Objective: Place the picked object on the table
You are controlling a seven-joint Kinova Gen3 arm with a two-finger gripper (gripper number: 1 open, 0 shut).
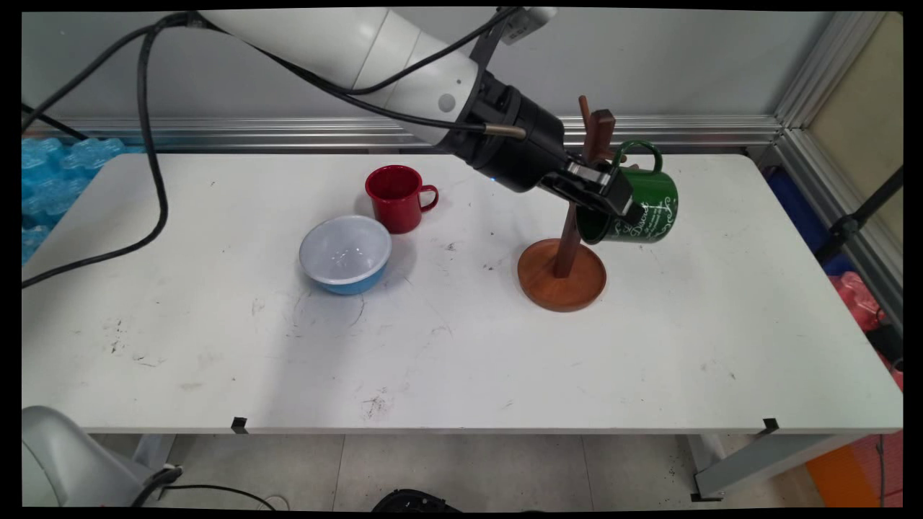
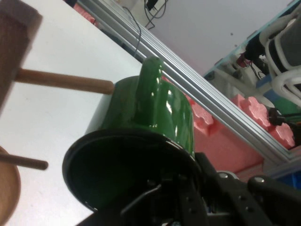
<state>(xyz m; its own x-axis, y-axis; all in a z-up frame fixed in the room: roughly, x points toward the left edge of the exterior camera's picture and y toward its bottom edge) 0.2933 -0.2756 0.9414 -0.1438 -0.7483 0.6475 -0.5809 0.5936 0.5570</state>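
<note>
Claw [image 1: 609,198] clamped on the rim of a green mug [image 1: 645,209], one finger inside the mouth and one on the outer wall. The mug is held off the surface [image 1: 461,346], tipped on its side, mouth toward the arm, handle uppermost. It hangs on the right of a wooden mug tree [image 1: 570,238], toward the surface's far edge and right of centre. The mug's handle sits level with the tree's upper pegs; whether it touches one I cannot tell.

Hand view: green mug [image 2: 155,127] fills the middle, its dark mouth facing the camera, handle pointing up. A peg of the mug tree [image 2: 61,81] reaches in from the left, its tip at the mug's wall beside the handle.

The tree's round base rests flat on the surface, post upright.

A red mug [image 1: 396,196] stands upright left of the tree near the far edge, handle to the right. Just in front of it, a blue bowl [image 1: 346,254] with a white inside, upright. Both well apart from the claw.
</note>
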